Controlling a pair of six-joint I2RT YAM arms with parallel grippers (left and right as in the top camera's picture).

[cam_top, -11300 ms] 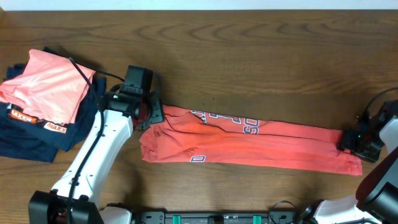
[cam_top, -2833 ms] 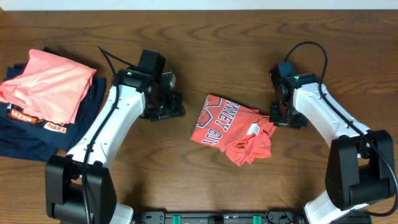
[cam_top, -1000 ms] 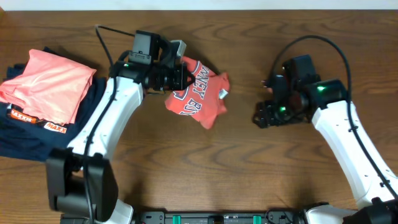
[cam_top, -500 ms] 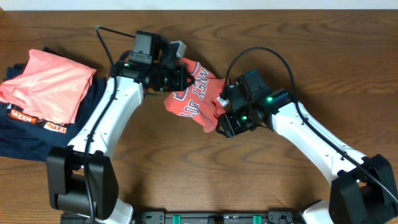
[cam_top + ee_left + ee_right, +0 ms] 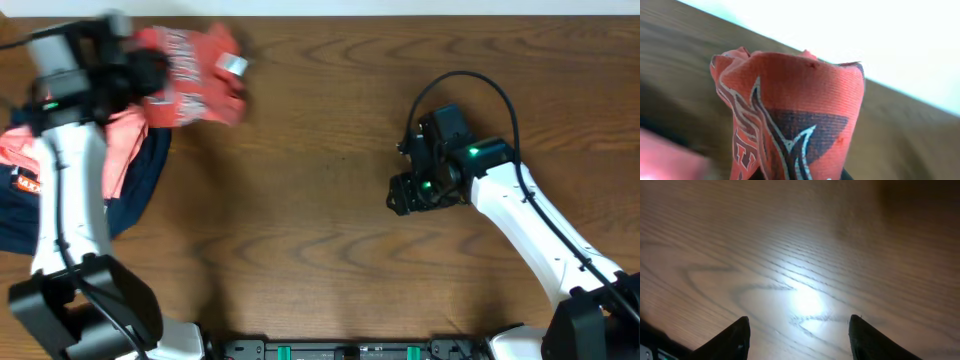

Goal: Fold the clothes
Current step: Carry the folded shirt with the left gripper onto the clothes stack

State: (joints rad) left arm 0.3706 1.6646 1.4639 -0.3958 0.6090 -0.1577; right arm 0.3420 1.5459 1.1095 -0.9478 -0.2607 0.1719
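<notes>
While the left fingers (image 5: 148,72) pinched the bunched red T-shirt (image 5: 190,68) just beside the folded stack's (image 5: 135,185) far edge, lowering it flat onto that stack before letting go looked wise; the right fingers (image 5: 730,340) hung spread, well apart from it.

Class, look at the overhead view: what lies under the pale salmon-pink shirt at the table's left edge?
Navy clothing with orange lettering pokes out beneath the salmon-pink shirt. How many navy pieces there are is hidden by that shirt and the left arm.
</notes>
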